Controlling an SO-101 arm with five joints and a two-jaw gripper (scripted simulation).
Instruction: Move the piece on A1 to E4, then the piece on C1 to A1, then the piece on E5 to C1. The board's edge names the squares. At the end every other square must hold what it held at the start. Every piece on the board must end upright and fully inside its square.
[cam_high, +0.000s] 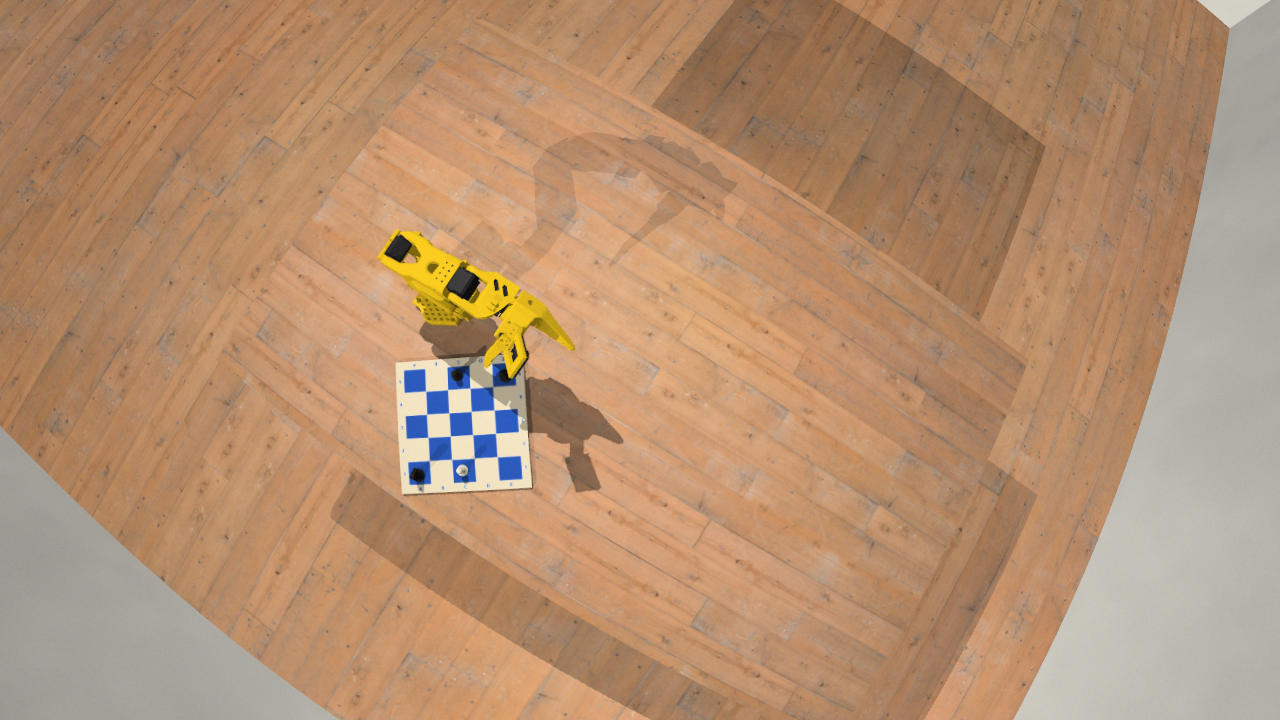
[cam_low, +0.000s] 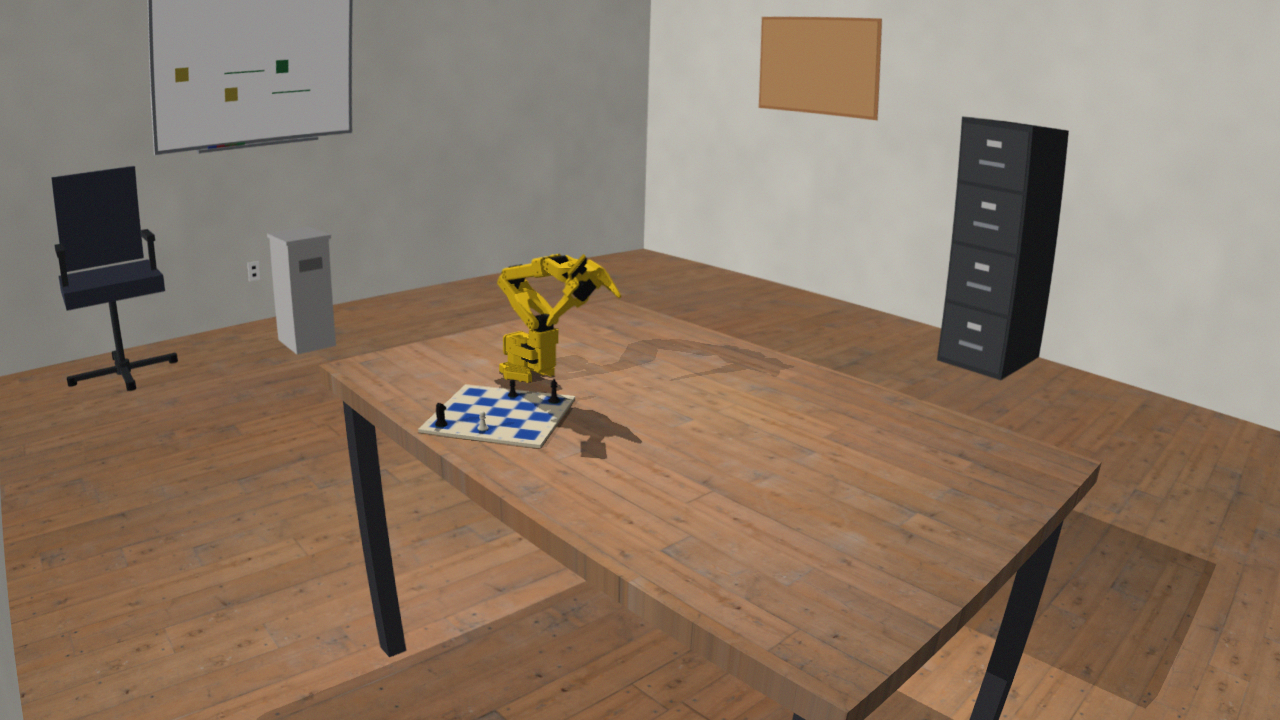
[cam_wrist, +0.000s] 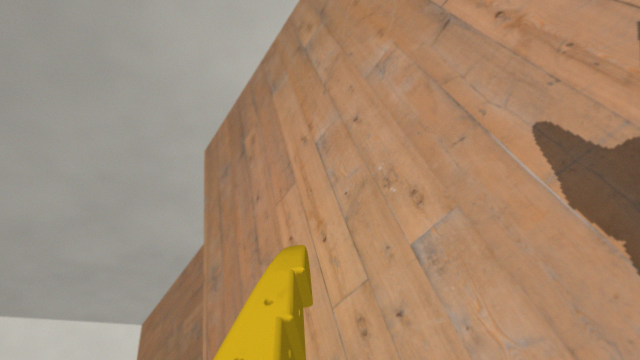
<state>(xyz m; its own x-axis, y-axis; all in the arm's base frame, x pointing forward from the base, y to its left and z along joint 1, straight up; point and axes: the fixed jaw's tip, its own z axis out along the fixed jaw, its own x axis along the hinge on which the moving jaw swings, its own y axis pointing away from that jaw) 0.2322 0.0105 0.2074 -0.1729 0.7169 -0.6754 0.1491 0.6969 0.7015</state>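
Note:
The blue and cream chessboard (cam_high: 462, 425) lies in front of my yellow arm; it also shows in the exterior view (cam_low: 498, 413). Two black pieces stand on the row nearest the arm (cam_high: 458, 373) (cam_high: 503, 376). On the far row stand a black piece (cam_high: 417, 471) and a white piece (cam_high: 461, 469). The edge labels are too small to read. My gripper (cam_high: 539, 353) is wide open and empty. It is raised high over the board's corner beside the arm (cam_low: 599, 282). The wrist view shows only one yellow finger (cam_wrist: 280, 310) and bare table.
The board sits near one end of a long wooden table (cam_low: 716, 447). The arm's base (cam_low: 526, 353) stands just behind the board. An office chair (cam_low: 102, 268), a white bin (cam_low: 302, 291) and a filing cabinet (cam_low: 1000, 246) stand away from the table.

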